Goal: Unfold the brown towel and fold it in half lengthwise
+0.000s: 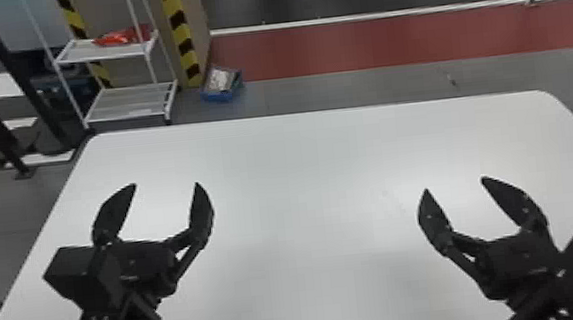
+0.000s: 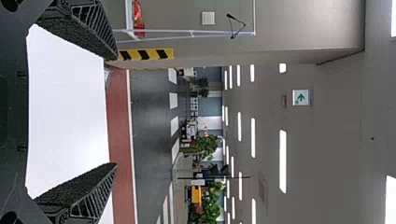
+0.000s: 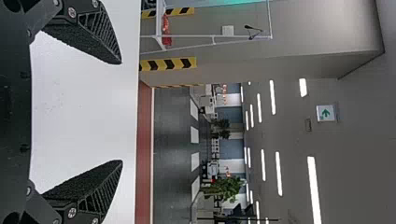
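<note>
While the left gripper (image 1: 166, 184) hangs over the left side of the white table (image 1: 298, 140), fingers spread wide, the right gripper (image 1: 454, 184) hangs over the right side, its fingers also apart. Beyond the table's far edge, a blue box (image 1: 218, 97) sits near a white rack (image 1: 118, 90).

White table (image 1: 301, 170), rack (image 1: 111, 50), possibly blue crate (image 1: 218, 96)
</note>
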